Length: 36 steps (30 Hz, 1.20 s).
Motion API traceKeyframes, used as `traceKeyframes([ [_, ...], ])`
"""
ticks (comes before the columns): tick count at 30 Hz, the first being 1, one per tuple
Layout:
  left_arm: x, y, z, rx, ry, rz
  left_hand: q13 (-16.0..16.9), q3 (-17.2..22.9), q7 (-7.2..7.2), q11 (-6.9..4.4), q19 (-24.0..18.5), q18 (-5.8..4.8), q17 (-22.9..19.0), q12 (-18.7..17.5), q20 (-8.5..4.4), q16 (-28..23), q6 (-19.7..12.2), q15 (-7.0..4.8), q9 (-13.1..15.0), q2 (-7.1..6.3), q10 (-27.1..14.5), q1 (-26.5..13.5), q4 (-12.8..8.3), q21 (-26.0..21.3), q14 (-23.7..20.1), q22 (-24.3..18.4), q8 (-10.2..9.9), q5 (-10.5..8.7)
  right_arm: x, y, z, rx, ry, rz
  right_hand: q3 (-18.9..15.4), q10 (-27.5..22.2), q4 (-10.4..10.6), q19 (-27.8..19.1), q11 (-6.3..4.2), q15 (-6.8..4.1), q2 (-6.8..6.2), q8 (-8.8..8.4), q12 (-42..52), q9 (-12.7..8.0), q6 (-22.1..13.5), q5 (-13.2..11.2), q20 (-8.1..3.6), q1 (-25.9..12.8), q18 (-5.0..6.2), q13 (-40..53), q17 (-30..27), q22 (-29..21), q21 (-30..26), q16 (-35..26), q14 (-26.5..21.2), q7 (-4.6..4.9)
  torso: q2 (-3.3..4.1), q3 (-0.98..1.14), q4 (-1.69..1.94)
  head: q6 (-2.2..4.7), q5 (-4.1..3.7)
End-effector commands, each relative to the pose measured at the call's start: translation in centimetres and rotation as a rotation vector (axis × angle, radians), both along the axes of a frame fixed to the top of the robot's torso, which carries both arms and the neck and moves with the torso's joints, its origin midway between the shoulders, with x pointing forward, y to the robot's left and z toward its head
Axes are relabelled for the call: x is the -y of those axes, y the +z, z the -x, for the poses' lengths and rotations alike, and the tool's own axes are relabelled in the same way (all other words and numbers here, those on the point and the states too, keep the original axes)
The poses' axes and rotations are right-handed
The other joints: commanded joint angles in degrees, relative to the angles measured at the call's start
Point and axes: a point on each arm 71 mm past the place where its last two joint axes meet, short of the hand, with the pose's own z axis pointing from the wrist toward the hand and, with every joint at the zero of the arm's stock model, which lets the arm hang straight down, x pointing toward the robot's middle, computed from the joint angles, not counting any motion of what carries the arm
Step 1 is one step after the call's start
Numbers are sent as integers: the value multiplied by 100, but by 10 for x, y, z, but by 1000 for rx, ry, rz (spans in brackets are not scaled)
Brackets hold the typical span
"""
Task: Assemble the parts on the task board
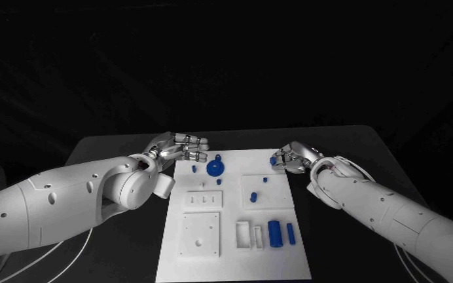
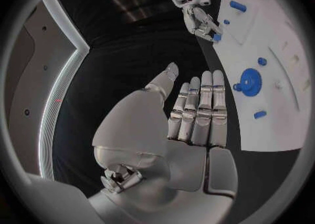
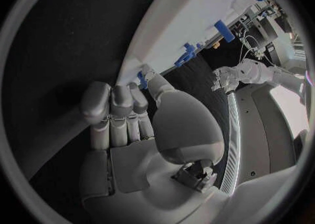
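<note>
- While both arms reach in over the black table (image 1: 123,145), the white task board (image 1: 236,257) sits in the middle, so I'll place everything off that.
- Left hand (image 1: 177,147) hovers just off the board's far left corner, fingers straight and lying side by side, thumb out, nothing in it.
- Right hand (image 1: 290,157) is at the board's far right edge, fingers curled in against it. A small blue part (image 2: 217,38) sits right at its fingertips, but I can't tell if it's actually pinching it.
- Blue gear (image 1: 216,166) lies on the board's far end, closer to the left hand.
- Blue cylinder (image 1: 275,233) lies on the board's near right area, beside a thinner blue peg (image 1: 290,233).
</note>
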Motion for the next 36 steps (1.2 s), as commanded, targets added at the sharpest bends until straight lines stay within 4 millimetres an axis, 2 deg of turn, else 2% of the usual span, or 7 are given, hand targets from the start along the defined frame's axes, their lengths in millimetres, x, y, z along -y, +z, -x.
traceKeyframes([
  [1,3,0,0,0,-20,4,2,-2,-7,11,-29,-26,-1,-14,13,-18,-32,3,5,14,-44,37,35,-18,-50,-8,6,13,0,-2,0,-13,1,8,-19,-5,60,4,19,13,77,4,2,2,-3,-36,14,-56,2,1,2,724,16,1,-6,-11,3,-2,0,4,17],
  [7,5,-2,0,-5,-23,4,2,-2,-7,11,-29,-26,-1,-14,13,-18,-32,3,5,14,-44,37,35,-18,-50,-8,6,13,-1,-2,-1,-13,-5,9,-42,-17,145,5,19,17,74,5,-10,2,-24,-70,20,-54,9,-7,-1,721,3,-4,-7,-6,7,-3,-2,12,16],
  [13,5,-2,1,-7,-25,4,2,-2,-7,11,-29,-26,-1,-14,13,-18,-32,3,5,14,-44,37,35,-18,-50,-8,6,13,-3,-1,-2,-12,-7,10,-59,-17,173,7,21,19,65,5,-10,3,-33,-81,21,-58,9,-7,-2,722,4,-6,-8,-4,4,-4,6,10,23],
  [36,6,-3,1,-10,-27,3,1,-13,-6,12,-29,-26,-1,-14,15,-18,-41,4,5,16,-50,40,53,-21,-53,-16,7,10,-11,-3,-2,-22,4,18,-132,-20,254,10,21,20,62,8,-11,4,-23,-79,23,-33,10,-9,5,723,3,0,-9,-6,5,-1,-2,10,29],
])
